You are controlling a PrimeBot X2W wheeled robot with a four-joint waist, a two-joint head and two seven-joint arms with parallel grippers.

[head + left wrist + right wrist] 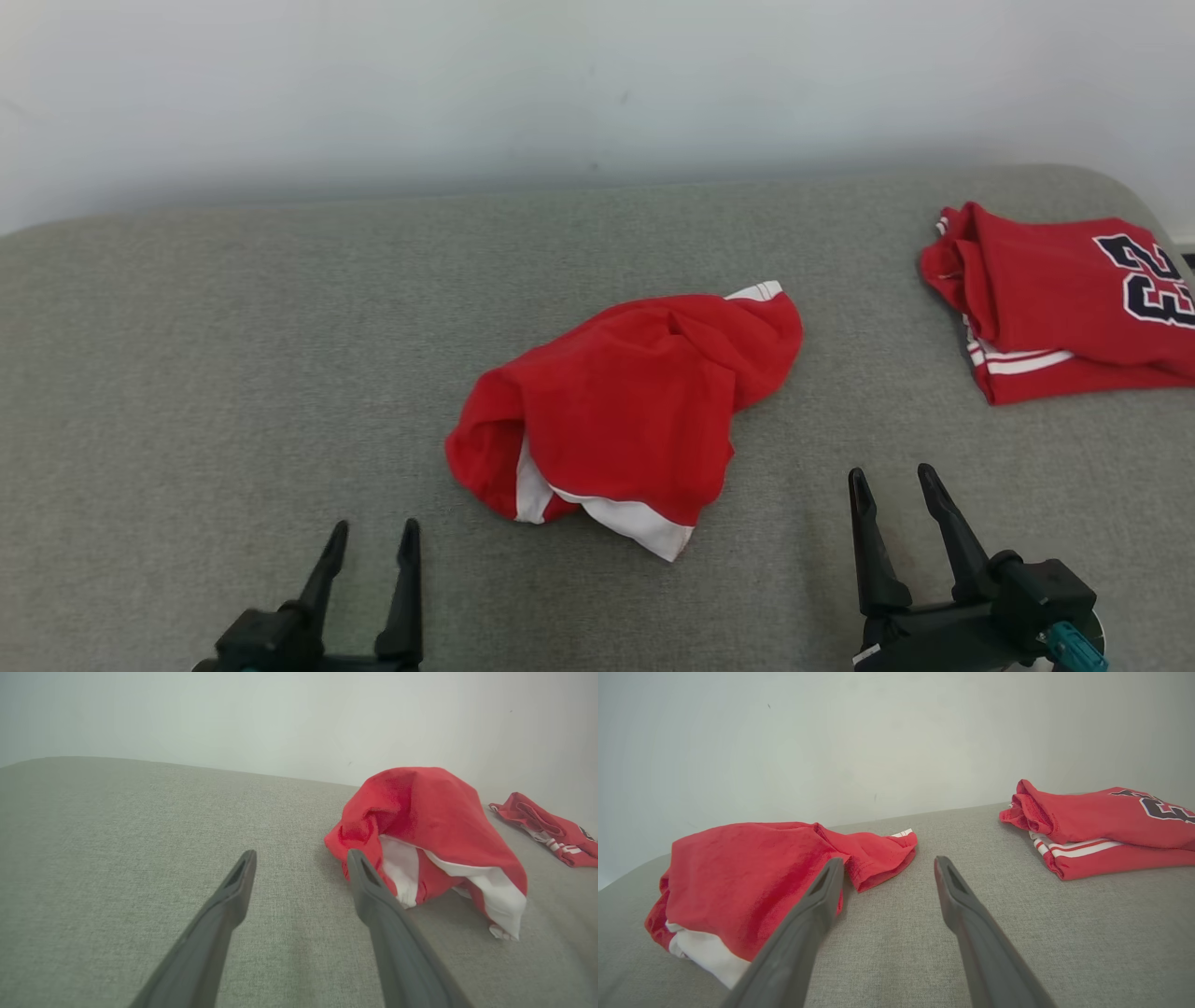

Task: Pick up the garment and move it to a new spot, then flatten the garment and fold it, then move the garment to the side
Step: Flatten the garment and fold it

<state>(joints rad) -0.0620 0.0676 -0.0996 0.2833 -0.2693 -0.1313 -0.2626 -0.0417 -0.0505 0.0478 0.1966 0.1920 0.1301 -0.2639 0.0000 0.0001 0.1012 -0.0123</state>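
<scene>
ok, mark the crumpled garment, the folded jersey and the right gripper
crumpled garment (644,401): head view, middle of its red cloth.
folded jersey (1046,289): head view, on its red top layer.
right gripper (890,472): head view, midway between its fingertips.

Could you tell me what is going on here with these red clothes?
Nothing is held yet. A crumpled red garment lies heaped on the grey cushion. The left gripper and right gripper stand open and empty near it, one on each side, not touching it. A folded red jersey sits apart at the far right.
</scene>
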